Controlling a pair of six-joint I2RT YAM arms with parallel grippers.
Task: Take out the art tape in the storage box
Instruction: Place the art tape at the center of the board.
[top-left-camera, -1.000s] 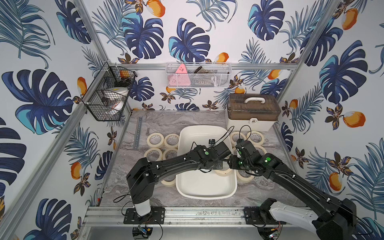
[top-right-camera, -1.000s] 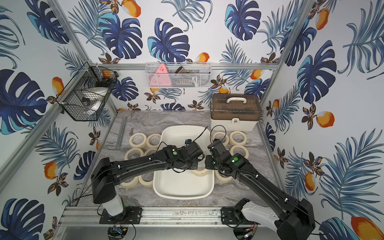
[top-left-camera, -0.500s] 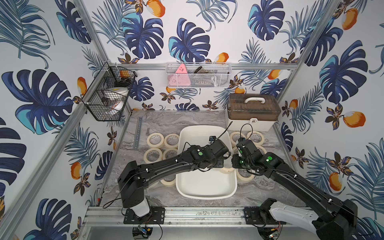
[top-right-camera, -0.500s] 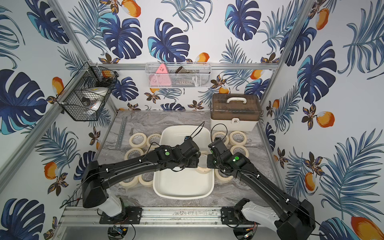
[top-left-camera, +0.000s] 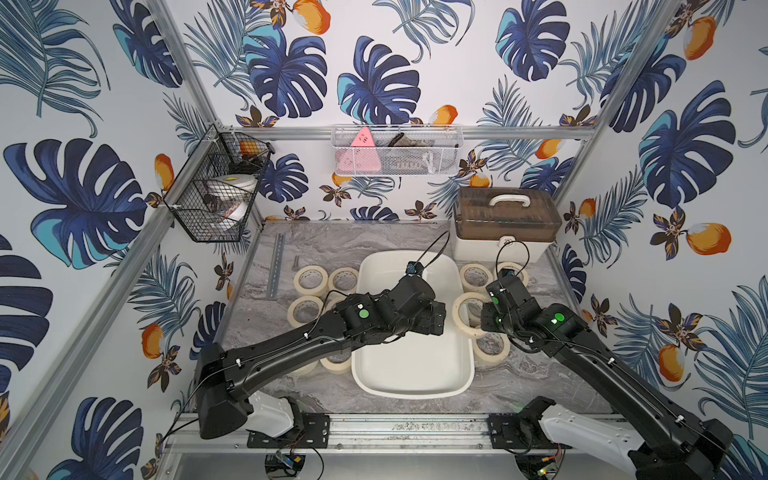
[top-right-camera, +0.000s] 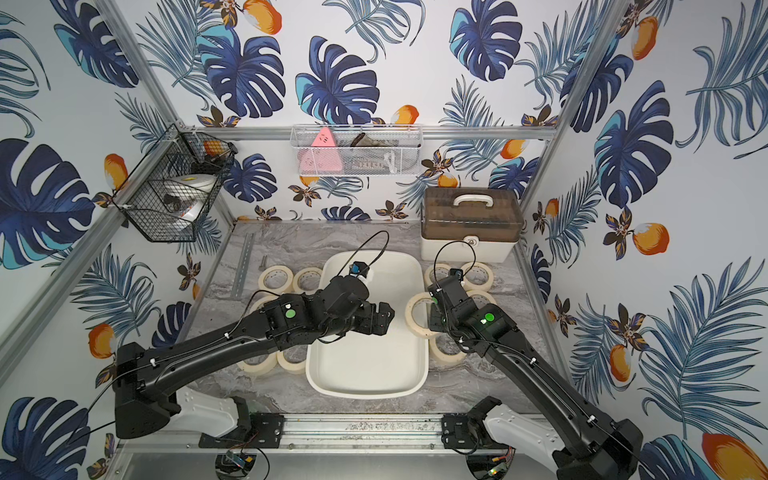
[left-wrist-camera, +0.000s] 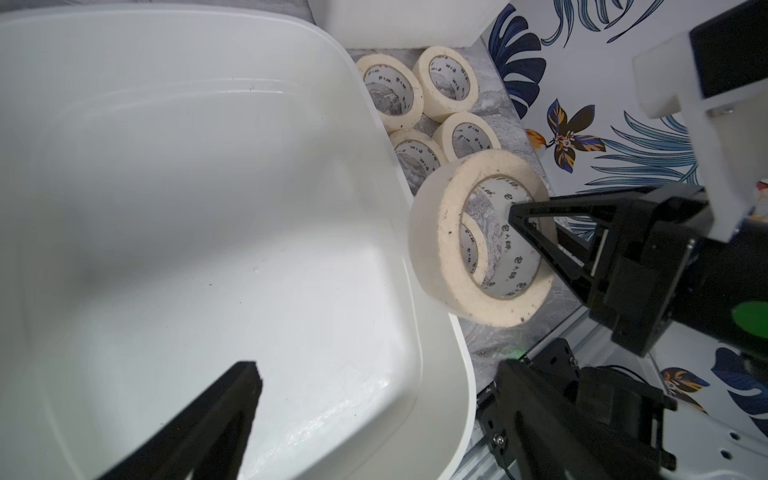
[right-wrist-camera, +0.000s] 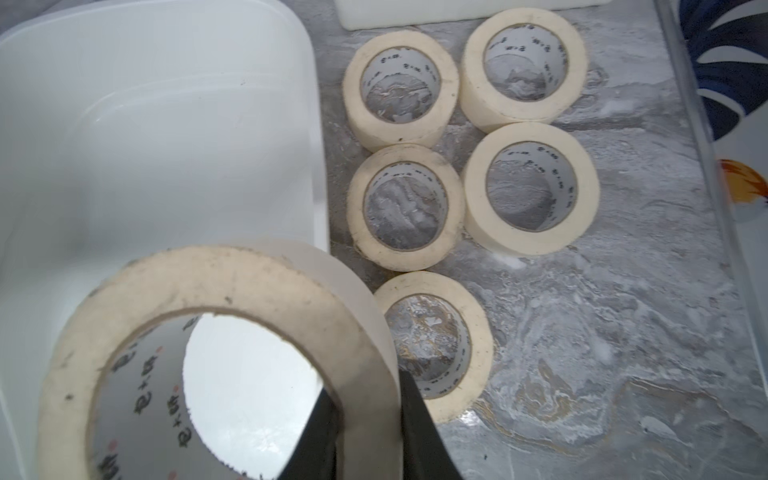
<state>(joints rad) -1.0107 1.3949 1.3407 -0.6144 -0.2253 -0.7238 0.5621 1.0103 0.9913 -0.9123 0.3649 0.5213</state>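
The left end effector (top-left-camera: 438, 319) is spread wide, empty, over the single storage box (top-left-camera: 411, 365); the right end effector (right-wrist-camera: 368, 397) is clamped on one tilted art tape roll (left-wrist-camera: 436, 232) at the box's right rim; five more rolls (right-wrist-camera: 405, 208) lie flat on the desk (right-wrist-camera: 623, 332) nearby

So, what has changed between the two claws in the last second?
The left claw let go of the tape roll and drew back over the storage box. The right claw shut on that roll. The box and the other rolls stayed put.
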